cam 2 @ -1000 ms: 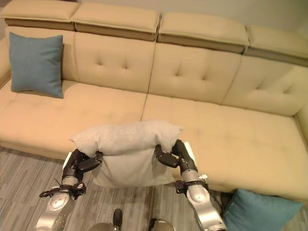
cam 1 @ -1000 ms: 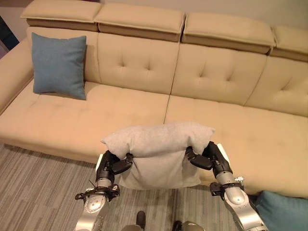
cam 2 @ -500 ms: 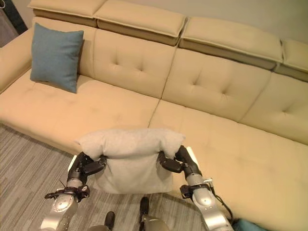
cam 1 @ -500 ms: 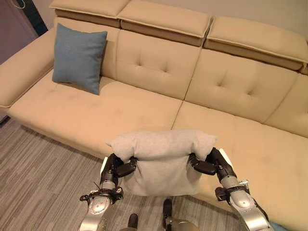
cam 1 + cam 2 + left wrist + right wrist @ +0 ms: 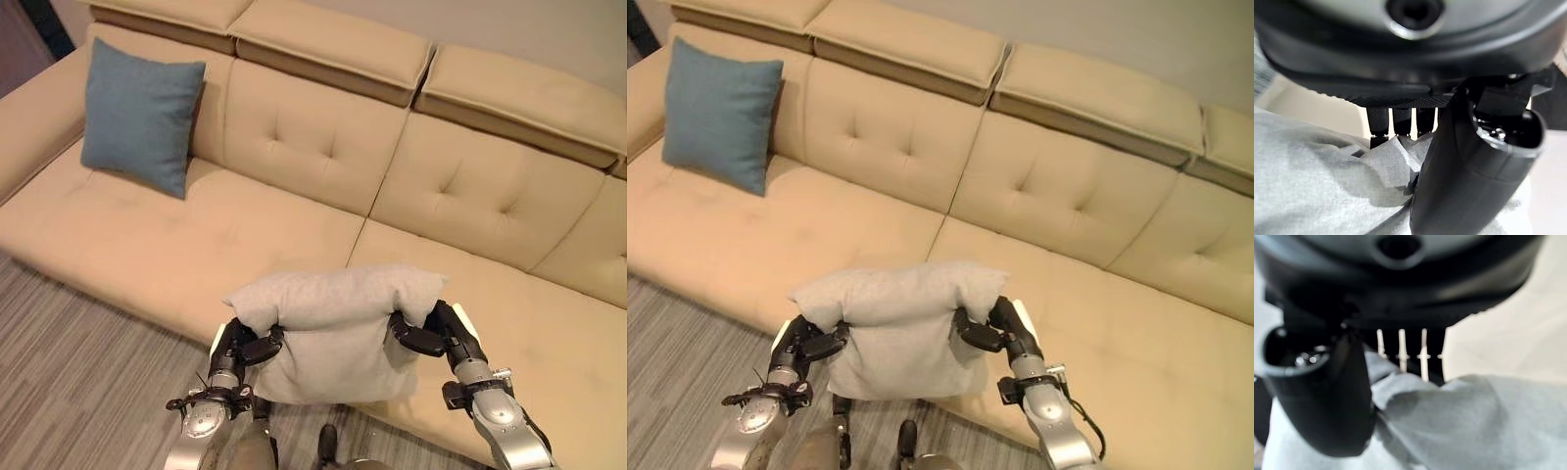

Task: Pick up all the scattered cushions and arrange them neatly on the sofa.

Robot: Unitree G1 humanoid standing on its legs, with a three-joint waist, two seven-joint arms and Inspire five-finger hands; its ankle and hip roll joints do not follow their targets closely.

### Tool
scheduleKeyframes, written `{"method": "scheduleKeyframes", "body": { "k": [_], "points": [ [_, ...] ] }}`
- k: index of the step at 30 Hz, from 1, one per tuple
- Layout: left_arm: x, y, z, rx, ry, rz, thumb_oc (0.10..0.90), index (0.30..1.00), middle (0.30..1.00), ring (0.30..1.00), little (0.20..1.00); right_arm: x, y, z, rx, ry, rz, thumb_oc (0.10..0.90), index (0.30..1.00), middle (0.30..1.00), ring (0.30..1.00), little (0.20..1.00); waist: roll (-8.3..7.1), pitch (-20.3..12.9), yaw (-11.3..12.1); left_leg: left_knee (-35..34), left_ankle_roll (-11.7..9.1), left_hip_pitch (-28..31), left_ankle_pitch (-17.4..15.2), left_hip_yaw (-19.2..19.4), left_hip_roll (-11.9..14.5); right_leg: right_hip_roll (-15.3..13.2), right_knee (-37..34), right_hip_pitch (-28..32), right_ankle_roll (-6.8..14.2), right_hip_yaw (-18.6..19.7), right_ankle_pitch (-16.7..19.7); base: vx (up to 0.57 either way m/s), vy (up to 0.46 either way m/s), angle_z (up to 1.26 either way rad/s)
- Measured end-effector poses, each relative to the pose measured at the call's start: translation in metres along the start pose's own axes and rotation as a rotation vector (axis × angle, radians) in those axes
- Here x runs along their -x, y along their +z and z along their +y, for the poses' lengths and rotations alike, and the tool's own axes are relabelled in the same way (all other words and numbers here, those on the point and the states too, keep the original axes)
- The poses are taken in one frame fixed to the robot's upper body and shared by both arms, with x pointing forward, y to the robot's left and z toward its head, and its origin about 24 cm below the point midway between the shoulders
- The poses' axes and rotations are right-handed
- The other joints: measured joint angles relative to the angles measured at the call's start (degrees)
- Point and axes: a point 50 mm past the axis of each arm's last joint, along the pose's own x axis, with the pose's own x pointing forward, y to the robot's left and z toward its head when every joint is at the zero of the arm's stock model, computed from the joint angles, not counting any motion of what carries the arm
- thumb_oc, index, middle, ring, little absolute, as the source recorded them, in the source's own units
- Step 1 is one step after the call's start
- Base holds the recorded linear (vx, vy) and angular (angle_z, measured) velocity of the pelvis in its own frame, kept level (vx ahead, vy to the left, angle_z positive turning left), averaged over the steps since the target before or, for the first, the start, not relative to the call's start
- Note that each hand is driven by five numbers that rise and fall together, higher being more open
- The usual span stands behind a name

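I hold a light grey cushion (image 5: 328,328) in the air between both hands, over the front edge of the beige sofa (image 5: 294,211). My left hand (image 5: 240,348) pinches the cushion's left side and my right hand (image 5: 436,333) pinches its right side. The top of the cushion folds over my fingers. In the left wrist view grey cloth (image 5: 1327,176) sits between my thumb (image 5: 1459,171) and fingers, and the right wrist view shows the same cloth (image 5: 1474,421) under my thumb (image 5: 1327,396). A blue cushion (image 5: 137,113) leans upright against the sofa's back at its far left.
The sofa's long seat lies bare from the blue cushion to the right end (image 5: 1176,333). Its left armrest (image 5: 29,137) rises at the far left. Grey striped carpet (image 5: 78,382) runs along the sofa's front.
The whole picture has shifted, so the camera moved; the sofa now sits a little closer and lower. Both hands still hold the grey cushion the same way.
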Motion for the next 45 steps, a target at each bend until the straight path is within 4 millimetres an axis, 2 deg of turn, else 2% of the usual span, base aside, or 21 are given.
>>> {"method": "scheduleKeyframes", "body": {
  "k": [3, 5, 7, 8, 11, 14, 15, 16, 18, 19, 20, 21, 22, 24, 25, 26, 31, 37, 40, 41, 45],
  "points": [
    [-0.005, 0.014, 0.012, -0.057, 0.003, -0.039, 0.400, 0.300, 0.300, 0.300, 0.300, -0.001, 0.001, 0.014, -0.052, 0.011, -0.006, 0.400, 0.300, 0.300, 0.300, 0.300, -0.57, -0.2, -0.7, -1.0, 5.8, 5.3, -2.3, 4.2, -6.3, -7.5, 11.8, -3.3, 5.5, 2.1, -5.3, 0.21, 0.364, -0.69],
    [-0.012, 0.030, 0.024, -0.078, 0.036, -0.091, 0.400, 0.300, 0.300, 0.300, 0.300, -0.010, 0.014, 0.025, -0.091, 0.027, -0.050, 0.400, 0.300, 0.300, 0.300, 0.300, -0.39, -0.1, 0.8, -1.0, 7.3, 6.4, -3.5, 6.4, -7.0, -9.6, 31.1, -13.9, 8.7, 3.5, -5.8, 0.10, 0.235, -0.66],
    [-0.013, 0.033, 0.028, -0.087, 0.047, -0.098, 0.400, 0.300, 0.300, 0.300, 0.300, -0.012, 0.018, 0.030, -0.102, 0.036, -0.064, 0.400, 0.300, 0.300, 0.300, 0.300, -0.40, -0.1, 0.8, -1.1, 8.1, 8.5, -4.0, 7.5, -7.9, -12.2, 37.5, -18.0, 10.8, 2.9, -6.6, 0.12, 0.117, -0.28],
    [-0.011, 0.031, 0.029, -0.079, 0.052, -0.095, 0.400, 0.300, 0.300, 0.300, 0.300, -0.013, 0.019, 0.031, -0.092, 0.046, -0.068, 0.400, 0.300, 0.300, 0.300, 0.300, 0.16, -0.1, 0.9, -1.9, 6.9, 10.0, -5.5, 8.6, -7.6, -12.6, 35.5, -19.0, 11.1, -0.3, -7.3, 0.08, 0.066, -0.48],
    [-0.003, 0.023, 0.034, -0.061, 0.080, -0.081, 0.400, 0.300, 0.300, 0.300, 0.300, -0.014, 0.019, 0.034, -0.083, 0.067, -0.070, 0.400, 0.300, 0.300, 0.300, 0.300, -0.52, -0.6, 3.3, -2.6, 7.4, 11.1, -6.2, 10.0, -7.9, -9.4, 25.6, -19.1, 7.5, -9.1, -4.5, 0.07, -0.049, -0.27],
    [-0.003, 0.021, 0.029, -0.050, 0.071, -0.077, 0.400, 0.300, 0.300, 0.300, 0.300, -0.012, 0.016, 0.030, -0.072, 0.058, -0.056, 0.400, 0.300, 0.300, 0.300, 0.300, -0.60, -0.7, 2.3, -2.0, 7.2, 10.7, -6.4, 7.6, -8.2, -4.5, 19.4, -15.2, 6.3, -5.6, -4.1, 0.06, -0.099, 0.40],
    [-0.003, 0.019, 0.025, -0.040, 0.061, -0.071, 0.400, 0.300, 0.300, 0.300, 0.300, -0.012, 0.015, 0.025, -0.051, 0.054, -0.055, 0.400, 0.300, 0.300, 0.300, 0.300, -0.55, -0.7, 2.3, -0.3, 6.4, 9.8, -6.8, 7.0, -8.3, -3.6, 15.8, -13.2, 1.5, -6.0, -3.0, 0.05, -0.081, 0.40],
    [-0.002, 0.016, 0.023, -0.040, 0.055, -0.061, 0.400, 0.300, 0.300, 0.300, 0.300, -0.011, 0.013, 0.021, -0.039, 0.050, -0.048, 0.400, 0.300, 0.300, 0.300, 0.300, -0.36, -0.7, 2.3, 1.3, 5.8, 9.3, -7.1, 6.3, -8.0, -3.3, 14.2, -12.1, 0.3, -6.1, -2.2, 0.02, -0.058, 0.27],
    [-0.002, 0.013, 0.015, -0.036, 0.028, -0.049, 0.400, 0.300, 0.300, 0.300, 0.300, -0.012, 0.013, 0.011, -0.009, 0.031, -0.048, 0.400, 0.300, 0.300, 0.300, 0.300, -1.54, -0.6, 3.0, 15.4, 4.0, 2.4, -7.6, 5.3, -8.3, -4.7, 11.7, -11.1, -1.7, -5.2, -1.6, 0.03, 0.021, -0.08],
    [-0.002, 0.012, 0.012, -0.023, 0.025, -0.046, 0.400, 0.300, 0.300, 0.300, 0.300, -0.012, 0.013, 0.010, -0.009, 0.025, -0.046, 0.400, 0.300, 0.300, 0.300, 0.300, -2.34, -0.5, 3.6, 22.2, 1.2, -2.8, -9.8, 0.9, -8.5, -5.5, 8.9, -9.7, -2.4, -3.7, 0.0, 0.12, 0.108, -0.45],
    [-0.002, 0.012, 0.010, -0.019, 0.022, -0.048, 0.400, 0.300, 0.300, 0.300, 0.300, -0.011, 0.012, 0.010, -0.012, 0.020, -0.042, 0.400, 0.300, 0.300, 0.300, 0.300, -2.08, -0.7, 3.3, 17.0, 0.4, -2.7, -9.7, -6.5, -6.3, -4.3, 6.0, -8.1, -1.7, -2.4, 1.2, 0.12, 0.113, -0.59],
    [-0.004, 0.013, 0.007, -0.006, 0.020, -0.056, 0.400, 0.300, 0.300, 0.300, 0.300, -0.011, 0.012, 0.009, -0.013, 0.006, -0.041, 0.400, 0.300, 0.300, 0.300, 0.300, -1.73, -0.8, 2.2, 9.7, -2.6, -2.8, -7.3, -11.4, -2.3, -3.1, 4.8, -7.8, -1.0, -1.5, 1.8, 0.16, 0.169, -0.76],
    [-0.004, 0.012, 0.003, -0.002, 0.012, -0.051, 0.400, 0.300, 0.300, 0.300, 0.300, -0.011, 0.012, 0.005, -0.013, -0.008, -0.041, 0.400, 0.300, 0.300, 0.300, 0.300, -0.97, -1.1, 1.9, 5.3, -3.9, -0.6, -5.8, -11.6, -0.3, -2.5, 4.1, -7.6, -0.5, -0.6, 2.8, 0.15, 0.159, -0.67],
    [-0.005, 0.011, -0.004, -0.001, -0.011, -0.044, 0.400, 0.300, 0.300, 0.300, 0.300, -0.010, 0.011, -0.002, -0.003, -0.034, -0.039, 0.400, 0.300, 0.300, 0.300, 0.300, 0.47, -1.4, 0.2, 1.5, -2.8, 2.8, -5.0, -8.3, 0.4, -2.0, 3.1, -6.8, -0.2, -0.3, 3.8, 0.11, 0.116, -0.41],
    [-0.004, 0.009, -0.010, 0.004, -0.022, -0.038, 0.400, 0.300, 0.300, 0.300, 0.300, -0.010, 0.012, -0.008, 0.015, -0.048, -0.040, 0.400, 0.300, 0.300, 0.300, 0.300, 2.41, -1.8, -0.4, -0.5, -1.3, 5.3, -3.1, -7.0, 0.8, -0.9, 2.8, -6.5, 0.2, -0.1, 3.7, 0.10, 0.089, -0.47],
    [-0.008, 0.015, -0.013, -0.008, -0.042, -0.055, 0.400, 0.300, 0.300, 0.300, 0.300, -0.010, 0.012, -0.008, 0.009, -0.073, -0.041, 0.400, 0.300, 0.300, 0.300, 0.300, 1.60, -1.7, -1.1, -2.7, -0.7, 6.8, -2.0, -5.1, -0.1, -2.5, 2.7, -6.9, 2.0, 0.5, 3.7, 0.12, 0.108, -0.57],
    [-0.018, 0.031, -0.009, -0.034, -0.017, -0.108, 0.400, 0.300, 0.300, 0.300, 0.300, -0.015, 0.020, 0.001, 0.016, -0.075, -0.074, 0.400, 0.300, 0.300, 0.300, 0.300, 1.10, -1.6, -1.0, -2.7, -0.6, 8.0, -2.0, -1.5, -3.3, -5.9, -1.2, -5.0, 4.6, 2.1, 5.6, 0.04, 0.049, -0.30],
    [-0.032, 0.057, -0.006, -0.041, 0.048, -0.191, 0.400, 0.300, 0.300, 0.300, 0.300, -0.037, 0.049, 0.005, 0.042, -0.099, -0.174, 0.400, 0.300, 0.300, 0.300, 0.300, 1.25, -1.4, -0.9, -2.8, 0.7, 8.0, -3.1, 0.9, -2.6, -5.2, -1.4, -5.8, 4.4, 3.7, 6.0, -0.03, 0.005, -0.16],
    [-0.050, 0.088, -0.015, -0.056, 0.051, -0.284, 0.400, 0.300, 0.300, 0.300, 0.300, -0.058, 0.079, -0.002, 0.053, -0.184, -0.272, 0.400, 0.300, 0.300, 0.300, 0.300, 1.23, -1.4, -1.1, -2.7, 0.9, 4.3, -2.5, 1.8, -2.3, -4.9, -1.4, -10.1, 4.8, 5.0, 7.2, -0.14, -0.025, -0.24],
    [-0.066, 0.115, -0.021, -0.081, 0.057, -0.354, 0.400, 0.300, 0.300, 0.300, 0.300, -0.077, 0.103, -0.008, 0.058, -0.238, -0.330, 0.400, 0.300, 0.300, 0.300, 0.300, 1.28, -1.3, -1.2, -2.7, 1.1, 1.3, -1.6, 2.8, -2.2, -4.8, -1.3, -13.5, 4.8, 5.5, 8.6, -0.14, -0.028, -0.28],
    [-0.085, 0.159, -0.029, -0.114, 0.079, -0.459, 0.400, 0.300, 0.300, 0.300, 0.300, -0.095, 0.135, -0.017, 0.065, -0.313, -0.403, 0.400, 0.300, 0.300, 0.300, 0.300, 1.72, -1.0, -1.5, -2.7, 0.9, -2.0, -0.5, 3.1, -2.1, -4.7, -1.3, -17.2, 4.5, 6.1, 10.0, -0.12, -0.030, -0.11]
  ]
}}
